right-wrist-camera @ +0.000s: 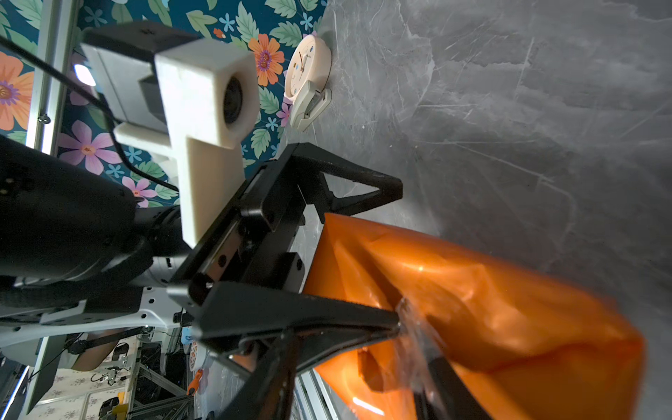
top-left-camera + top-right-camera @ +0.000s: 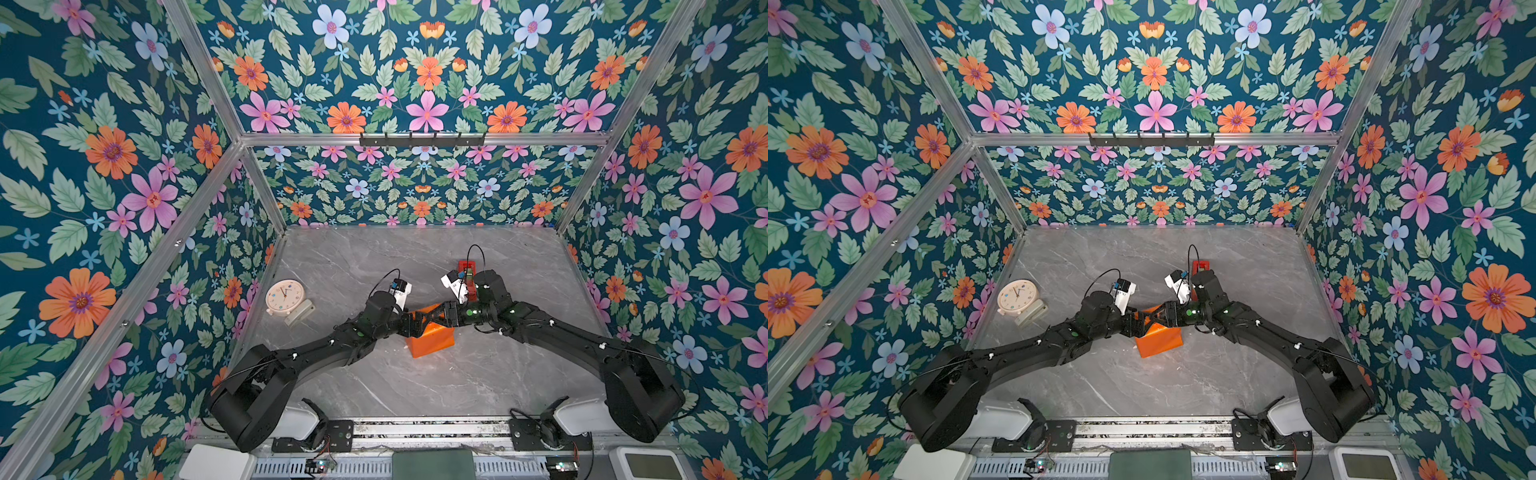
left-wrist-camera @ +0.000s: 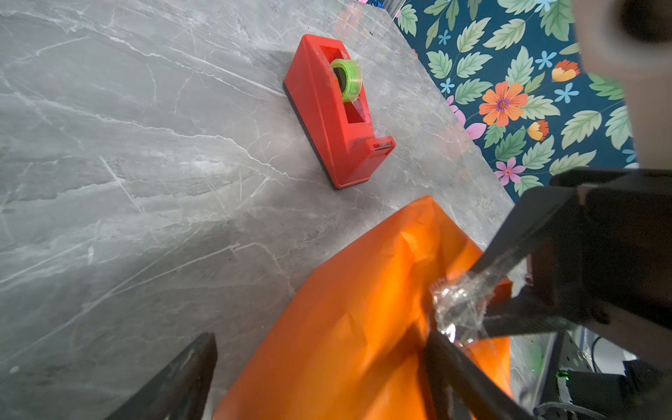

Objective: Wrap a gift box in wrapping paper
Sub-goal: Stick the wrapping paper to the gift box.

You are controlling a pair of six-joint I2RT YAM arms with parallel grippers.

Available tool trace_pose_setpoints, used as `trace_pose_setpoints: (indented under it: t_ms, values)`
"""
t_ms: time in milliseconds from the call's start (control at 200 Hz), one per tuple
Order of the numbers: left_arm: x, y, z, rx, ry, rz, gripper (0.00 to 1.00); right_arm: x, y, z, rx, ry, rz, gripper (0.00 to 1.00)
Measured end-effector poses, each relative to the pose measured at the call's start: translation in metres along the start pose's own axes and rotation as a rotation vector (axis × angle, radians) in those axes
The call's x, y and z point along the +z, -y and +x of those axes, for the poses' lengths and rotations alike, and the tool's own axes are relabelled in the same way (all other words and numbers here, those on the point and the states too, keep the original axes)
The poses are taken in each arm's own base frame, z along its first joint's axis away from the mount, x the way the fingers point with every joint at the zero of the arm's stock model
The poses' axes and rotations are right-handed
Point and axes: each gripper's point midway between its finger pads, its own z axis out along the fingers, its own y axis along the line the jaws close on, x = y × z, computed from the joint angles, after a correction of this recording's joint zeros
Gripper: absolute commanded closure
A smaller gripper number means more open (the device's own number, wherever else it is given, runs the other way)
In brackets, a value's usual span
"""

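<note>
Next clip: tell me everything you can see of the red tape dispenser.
The tape dispenser is a narrow red plastic-looking block on a dark base, with a yellow-green tape roll in its slot and a cutter at one end. It stands upright on the grey marbled table, partly hidden in both top views. Only the table touches it.

Wrapping paper (image 2: 430, 340): on the table (image 2: 374, 249); taken as the landmark.
Clock (image 2: 284, 296): on the table, left of the wrapping paper and a little behind it, well apart.
Tape dispenser (image 2: 464, 266): on the table, behind the wrapping paper and slightly right, near.
Left gripper (image 2: 426, 321), right gripper (image 2: 441, 316): over the wrapping paper's rear part, tips meeting from left and right, a tape wad (image 3: 458, 302) between them.
</note>
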Motion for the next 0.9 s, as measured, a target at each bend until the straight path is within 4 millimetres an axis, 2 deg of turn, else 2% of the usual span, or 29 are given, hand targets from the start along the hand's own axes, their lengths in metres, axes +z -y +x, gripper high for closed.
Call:
trace_pose_setpoints:
  t_ms: [595,900]
  values:
    - [-0.011,0.000,0.002,-0.008,0.027,0.001,0.08,0.000,0.002,0.005,-0.031,0.006,-0.006,0.50]
    - [-0.030,-0.001,0.007,0.006,0.102,0.015,0.14,0.001,0.002,0.005,-0.026,0.000,-0.004,0.51]
